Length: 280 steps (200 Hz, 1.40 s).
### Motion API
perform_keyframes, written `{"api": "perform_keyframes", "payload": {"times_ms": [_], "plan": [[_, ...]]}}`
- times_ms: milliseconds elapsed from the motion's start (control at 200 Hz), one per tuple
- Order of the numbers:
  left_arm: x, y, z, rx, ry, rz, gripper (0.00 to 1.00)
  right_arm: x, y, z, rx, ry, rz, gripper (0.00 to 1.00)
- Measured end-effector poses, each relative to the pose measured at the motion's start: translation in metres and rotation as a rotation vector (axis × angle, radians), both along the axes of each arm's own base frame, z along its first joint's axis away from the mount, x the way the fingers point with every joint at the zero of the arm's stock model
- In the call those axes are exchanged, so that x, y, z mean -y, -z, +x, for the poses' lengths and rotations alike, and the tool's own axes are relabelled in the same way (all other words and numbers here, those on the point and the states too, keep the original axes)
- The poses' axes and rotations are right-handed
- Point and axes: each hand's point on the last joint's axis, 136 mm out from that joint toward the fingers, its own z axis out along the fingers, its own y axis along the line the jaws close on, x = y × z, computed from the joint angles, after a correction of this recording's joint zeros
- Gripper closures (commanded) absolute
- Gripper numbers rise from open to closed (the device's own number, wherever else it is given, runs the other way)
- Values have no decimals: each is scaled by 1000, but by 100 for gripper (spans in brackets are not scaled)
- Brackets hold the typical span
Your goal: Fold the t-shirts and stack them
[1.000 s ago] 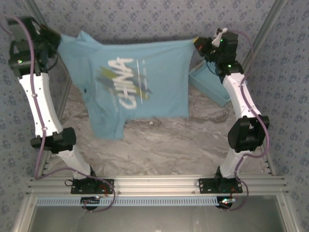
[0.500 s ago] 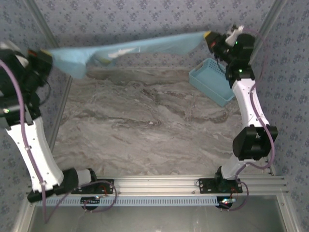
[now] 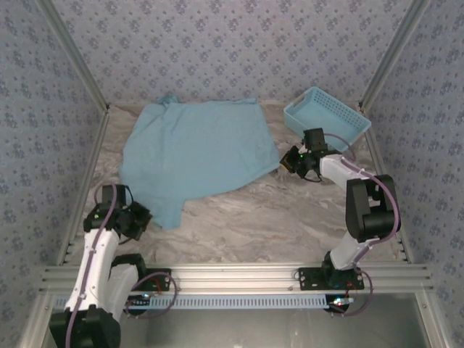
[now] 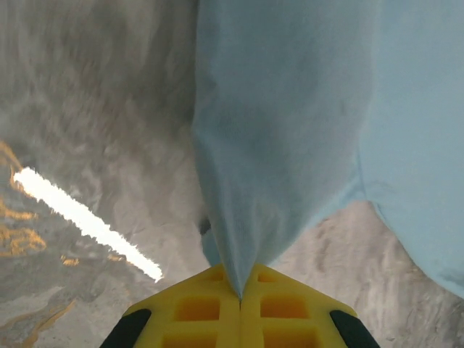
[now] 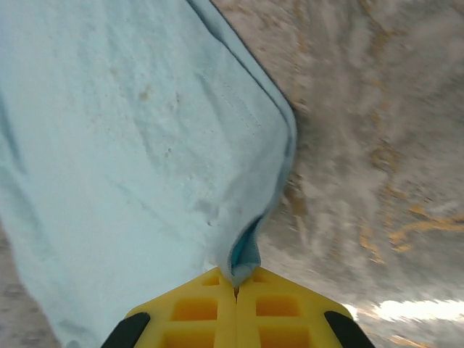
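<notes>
Currently, the light-blue t-shirt is lying spread almost flat on the marbled tabletop, plain side up, near the lattice basket. The left end effector is pinching its near-left corner between closed fingers, and the right end effector is clamping its near-right corner likewise. Judging by this, the spreading is finishing, while every fold and any stacking are waiting to be done.

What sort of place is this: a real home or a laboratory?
Probably a robot test booth, not a real home. A left arm and a right arm are bolted to an aluminium rail, flowered wall panels sit in a metal frame, and a t-shirt lies on a marble-look table.
</notes>
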Motion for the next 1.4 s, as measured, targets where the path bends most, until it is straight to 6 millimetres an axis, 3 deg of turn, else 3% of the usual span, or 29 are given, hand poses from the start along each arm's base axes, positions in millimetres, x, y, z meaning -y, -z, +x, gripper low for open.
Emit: {"api": "perform_keyframes", "payload": {"times_ms": [230,450,709,844,889,974,1069,1244,1324,1399], "plan": [[14,13,-24,23,-63,-84,100,13,22,-41,-102,-42,-169,100],[25,33,-39,-38,-78,-128,100,32,20,-89,-142,-36,-285,100],[36,43,-54,-154,-16,-94,100,49,40,-125,-245,-36,-355,100],[39,36,-54,-178,9,-66,100,55,48,-139,-282,-34,-377,100],[39,30,-53,-178,15,-58,87,58,49,-143,-295,-31,-383,89],[38,11,-46,-156,12,-45,56,62,46,-143,-299,-20,-392,70],[38,-20,-33,-100,3,-38,44,66,30,-136,-270,-3,-403,57],[37,-75,7,-50,-19,-25,54,60,-27,-96,-72,36,-374,59],[28,-82,38,-63,-69,-27,63,55,-45,-72,5,35,-359,66],[17,-77,73,-64,-109,-30,73,49,-49,-46,38,28,-353,70]]}}
